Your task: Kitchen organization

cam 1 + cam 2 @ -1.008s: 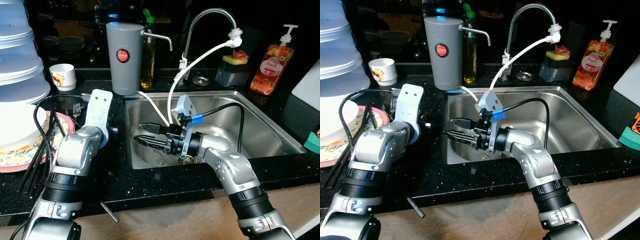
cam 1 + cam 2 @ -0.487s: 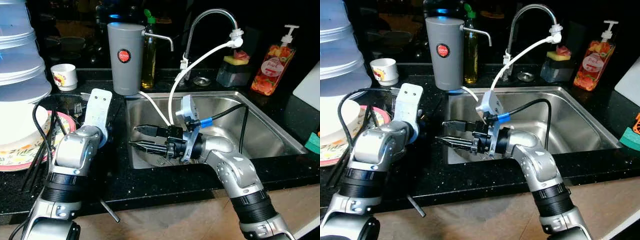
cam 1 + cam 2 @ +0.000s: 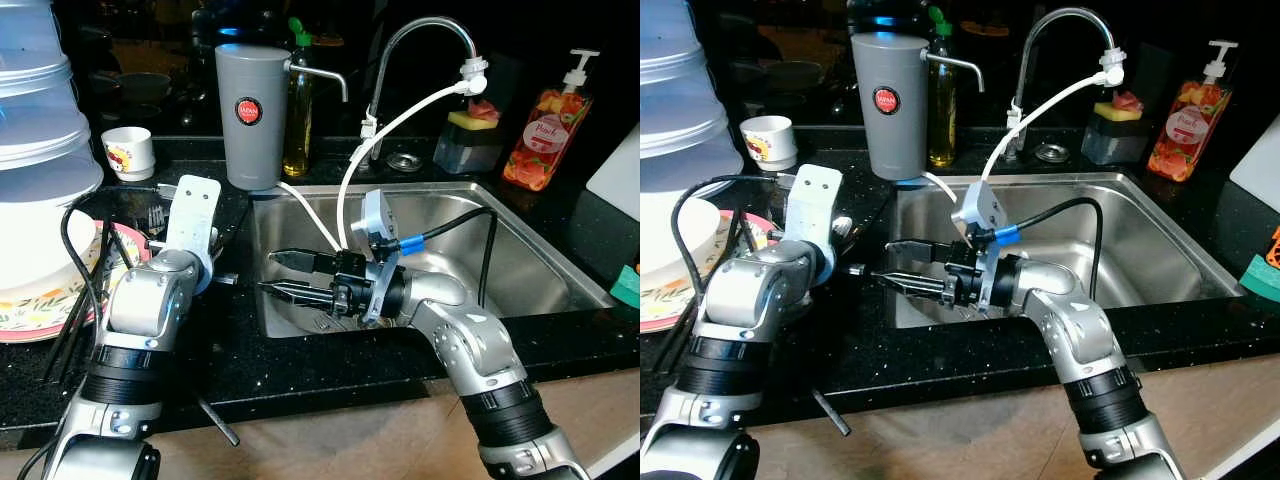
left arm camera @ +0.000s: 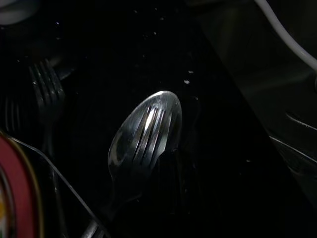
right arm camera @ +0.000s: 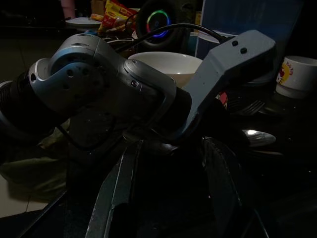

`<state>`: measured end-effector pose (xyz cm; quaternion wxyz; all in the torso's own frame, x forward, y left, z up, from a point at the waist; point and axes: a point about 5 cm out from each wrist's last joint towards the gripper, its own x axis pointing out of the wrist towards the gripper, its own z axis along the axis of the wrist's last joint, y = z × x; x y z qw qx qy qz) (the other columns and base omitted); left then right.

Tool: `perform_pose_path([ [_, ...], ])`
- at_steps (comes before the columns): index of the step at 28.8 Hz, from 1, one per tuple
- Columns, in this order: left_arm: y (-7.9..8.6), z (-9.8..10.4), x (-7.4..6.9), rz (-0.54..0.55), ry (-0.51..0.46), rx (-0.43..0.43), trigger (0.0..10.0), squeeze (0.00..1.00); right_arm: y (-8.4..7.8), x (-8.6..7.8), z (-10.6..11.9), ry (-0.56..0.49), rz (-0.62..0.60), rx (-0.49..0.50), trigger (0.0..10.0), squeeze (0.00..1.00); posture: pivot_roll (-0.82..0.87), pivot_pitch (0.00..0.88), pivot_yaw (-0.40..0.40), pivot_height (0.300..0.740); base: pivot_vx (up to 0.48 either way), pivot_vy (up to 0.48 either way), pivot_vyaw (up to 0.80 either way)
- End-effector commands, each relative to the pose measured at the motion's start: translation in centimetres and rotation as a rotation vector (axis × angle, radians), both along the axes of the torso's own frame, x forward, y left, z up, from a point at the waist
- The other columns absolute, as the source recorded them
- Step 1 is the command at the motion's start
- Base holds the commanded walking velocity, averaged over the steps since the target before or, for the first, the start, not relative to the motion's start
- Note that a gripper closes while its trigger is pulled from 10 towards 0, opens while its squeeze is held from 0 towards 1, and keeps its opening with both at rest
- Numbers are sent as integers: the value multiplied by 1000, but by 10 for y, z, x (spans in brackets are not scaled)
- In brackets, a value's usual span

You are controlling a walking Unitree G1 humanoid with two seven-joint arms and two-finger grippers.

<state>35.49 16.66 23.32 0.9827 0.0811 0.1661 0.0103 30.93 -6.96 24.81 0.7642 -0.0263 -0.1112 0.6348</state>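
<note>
A steel spoon [image 4: 146,134] lies bowl-up on the black counter, with forks [image 4: 47,94] beside it near a red-rimmed plate [image 3: 40,305]. My left arm [image 3: 160,290] reaches over that counter strip, left of the sink; its wrist [image 3: 190,215] covers the gripper. My right gripper [image 3: 268,274] hangs open and empty at the left wall of the steel sink [image 3: 520,250], pointing at the left arm. In the right wrist view its two fingers [image 5: 119,188] frame the left arm, with the spoon [image 5: 257,138] beyond.
A grey canister [image 3: 248,115], oil bottle [image 3: 296,100], tap [image 3: 420,40] with white hose, sponge holder [image 3: 468,140] and soap bottle [image 3: 545,125] line the back. A small cup [image 3: 128,152] and stacked white bowls [image 3: 40,160] stand at the left. Cutlery lies in the sink bottom.
Over the last second my right gripper shifted only slightly left, staying at the sink's left wall. The left wrist shifted slightly left.
</note>
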Motion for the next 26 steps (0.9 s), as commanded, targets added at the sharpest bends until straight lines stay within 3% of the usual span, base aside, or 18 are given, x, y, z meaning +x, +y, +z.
perform_pose_path([
  [1,8,8,3,45,-60,16,0,0,0,1,-2,10,-8,0,10000,0,-31,55,-44,740,0,0,0],
  [6,9,24,6,58,-164,12,0,0,0,2,-1,10,-13,8,10000,0,-30,55,-43,740,0,0,0],
  [8,9,42,7,70,-278,0,0,0,0,2,0,10,-16,14,10000,0,-30,53,-43,740,0,0,0],
  [11,9,49,7,70,-326,-7,0,0,0,3,0,11,-17,14,10000,0,-29,53,-43,740,0,0,0],
  [16,8,52,7,65,-338,-16,0,0,-1,3,1,11,-18,17,10000,0,-29,53,-42,740,0,0,0],
  [19,9,36,7,70,-216,60,0,0,-1,3,1,11,-17,17,10000,0,-29,53,-41,740,0,0,0],
  [20,10,30,6,62,-180,85,1961,0,-1,3,1,11,-18,16,10000,0,-29,55,-40,740,0,0,0],
  [21,10,27,6,62,-160,112,5294,0,-1,3,1,11,-20,15,10000,0,-29,55,-40,740,0,0,0],
  [22,12,24,5,75,-152,120,10000,486,-1,3,0,11,-21,14,10000,0,-29,55,-39,740,0,0,0],
  [23,13,22,5,83,-139,97,10000,1000,-1,3,0,11,-22,13,10000,0,-29,55,-39,740,0,0,0],
  [26,13,21,3,100,-129,44,10000,1000,-2,3,0,12,-23,12,10000,0,-29,55,-39,740,0,0,0],
])
